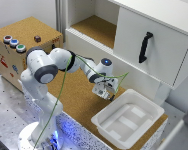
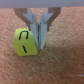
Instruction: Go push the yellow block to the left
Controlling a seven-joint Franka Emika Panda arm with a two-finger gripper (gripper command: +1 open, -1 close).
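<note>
The yellow block point(image 2: 25, 43) is a small bright-yellow cube with a black mark on its face, lying on the cork board point(image 2: 62, 62). In the wrist view my gripper point(image 2: 40, 43) is shut and empty, with its fingertips point(image 2: 36, 36) above the cork and beside the block. In the exterior view the gripper point(image 1: 102, 94) hangs low over the cork board point(image 1: 76, 97), just off the white tray's far corner. The hand hides the block in that view.
A white tray point(image 1: 146, 103) lies at the exterior view's lower right, close to the gripper. A white cabinet with a black handle point(image 1: 145, 46) stands behind. A wooden box with coloured buttons point(image 1: 14, 42) is at the exterior view's left.
</note>
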